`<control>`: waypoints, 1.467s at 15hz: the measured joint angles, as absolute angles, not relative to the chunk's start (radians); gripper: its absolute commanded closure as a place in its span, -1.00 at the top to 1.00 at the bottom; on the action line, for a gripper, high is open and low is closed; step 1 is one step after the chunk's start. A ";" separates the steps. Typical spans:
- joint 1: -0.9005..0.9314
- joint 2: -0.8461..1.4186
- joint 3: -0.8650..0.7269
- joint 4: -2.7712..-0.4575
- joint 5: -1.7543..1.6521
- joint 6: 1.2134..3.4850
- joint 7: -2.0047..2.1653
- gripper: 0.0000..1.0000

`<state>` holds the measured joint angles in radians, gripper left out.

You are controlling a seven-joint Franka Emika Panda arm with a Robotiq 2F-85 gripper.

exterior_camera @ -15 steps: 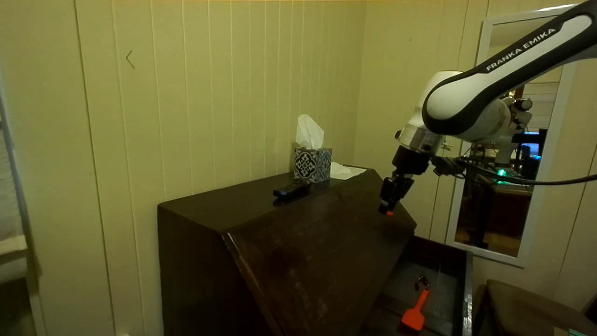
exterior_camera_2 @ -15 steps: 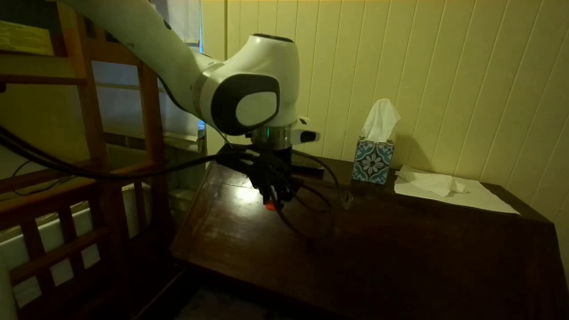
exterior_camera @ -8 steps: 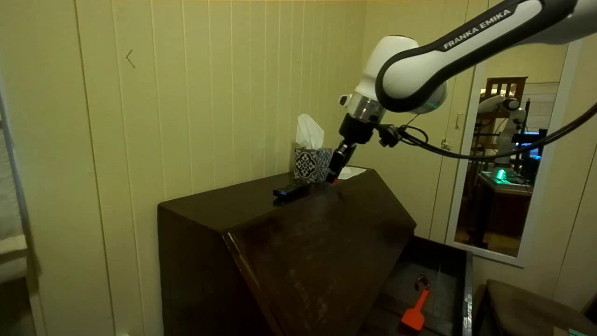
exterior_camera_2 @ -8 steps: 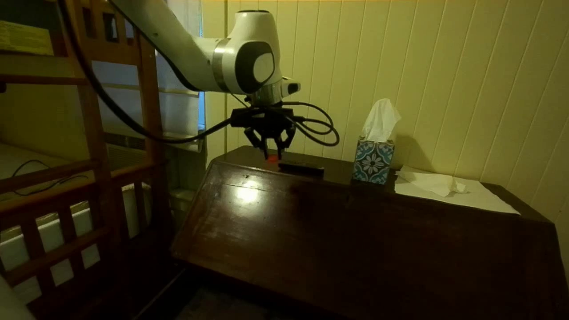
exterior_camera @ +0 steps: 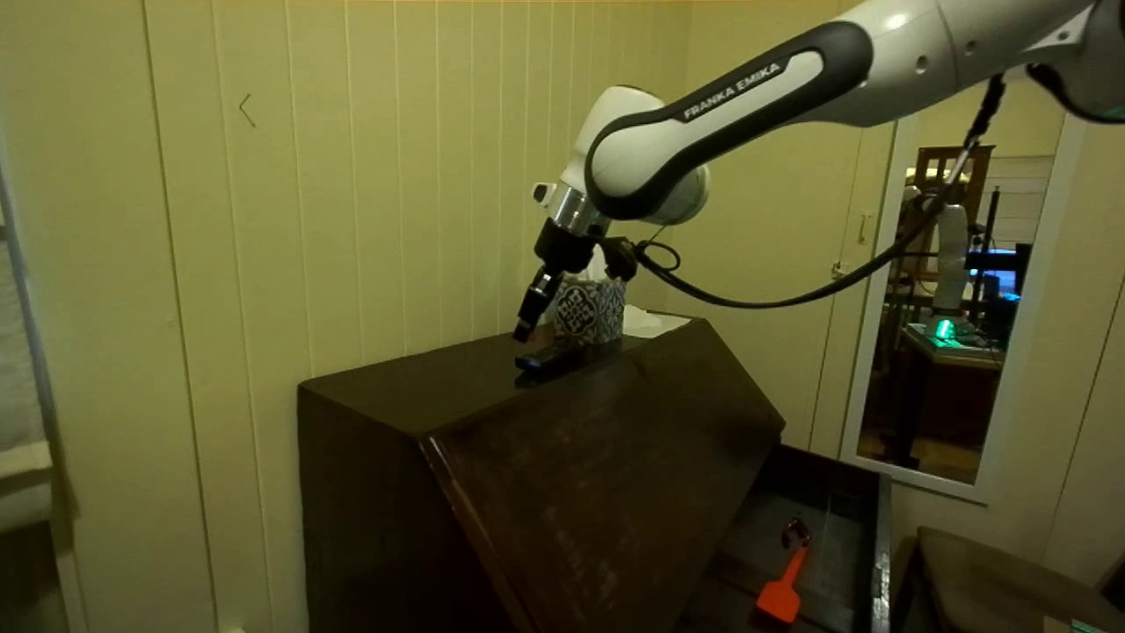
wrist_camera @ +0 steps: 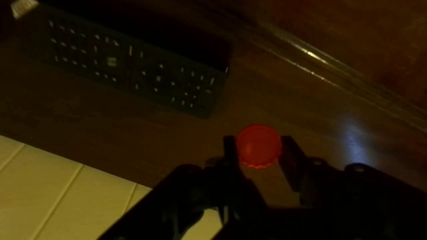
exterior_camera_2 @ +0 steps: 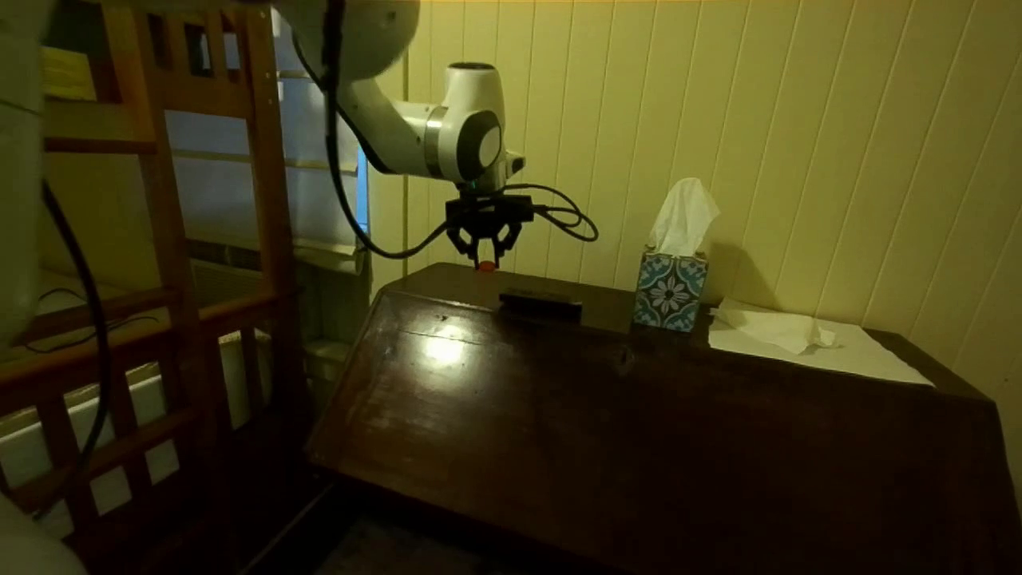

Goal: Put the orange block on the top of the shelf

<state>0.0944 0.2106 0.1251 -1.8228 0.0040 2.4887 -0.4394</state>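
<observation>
Small round orange-red block [wrist_camera: 259, 146] gripped over a dark brown wooden shelf [exterior_camera: 562, 479]

The black two-fingered gripper [exterior_camera_2: 486, 263] clasps the block between its jaws, as the wrist view shows. The block is over the shelf's flat top; it is not touching that surface. Near it lies a long black remote [wrist_camera: 133, 63] with pale buttons; farther along stands a blue-patterned tissue box [exterior_camera_2: 671, 291].
</observation>
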 measured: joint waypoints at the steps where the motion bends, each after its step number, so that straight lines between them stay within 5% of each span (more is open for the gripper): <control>1: 0.098 0.262 0.133 -1.771 -0.008 2.480 -0.452 -0.73; 6: 0.121 0.472 0.146 -1.554 -0.083 2.425 -0.504 -0.73; 7: 0.122 0.502 0.149 -1.522 -0.090 2.417 -0.518 0.27; 13: 0.129 0.565 0.160 -1.389 -0.094 2.298 -0.558 0.96; 22: 0.125 0.352 0.205 -1.385 0.024 1.903 -0.470 1.00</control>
<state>0.1249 0.3515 0.2053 -1.3846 0.0242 1.9032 -0.4702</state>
